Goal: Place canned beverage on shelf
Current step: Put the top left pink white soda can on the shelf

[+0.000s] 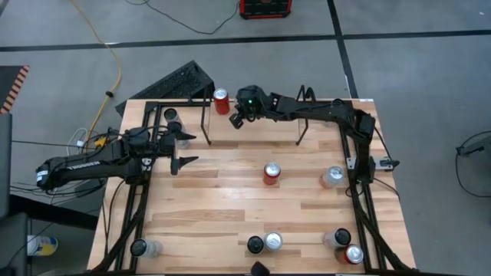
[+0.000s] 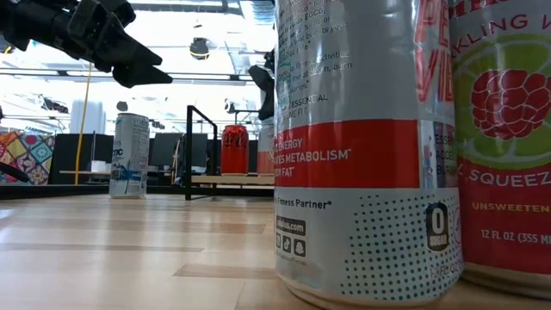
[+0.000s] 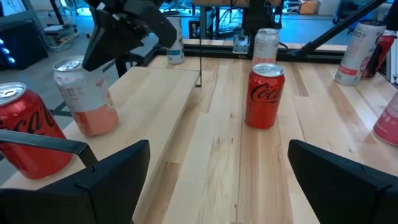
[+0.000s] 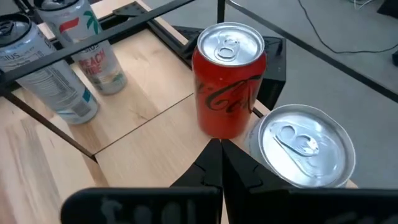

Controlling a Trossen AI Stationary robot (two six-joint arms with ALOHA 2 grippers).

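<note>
A red cola can (image 4: 229,81) stands upright on its base at the table's far edge, between the thin black wires of the shelf (image 1: 206,123). A pale can with a pinkish lower half (image 3: 84,96) stands right beside it; its silver top (image 4: 305,146) shows in the right wrist view. My right gripper (image 4: 219,163) is shut with nothing between its fingers. It slants down, its tips close over these two cans (image 1: 236,120). My left gripper (image 3: 217,180) waits open at the table's left side (image 1: 182,149), with nothing in it.
Another cola can (image 1: 271,173) stands mid-table, with a silver can (image 1: 332,177) to its right. Two cans (image 1: 173,121) stand at the far left, and more cans (image 1: 265,244) line the near edge. Black tubular frames (image 1: 138,199) (image 1: 364,207) run along both sides.
</note>
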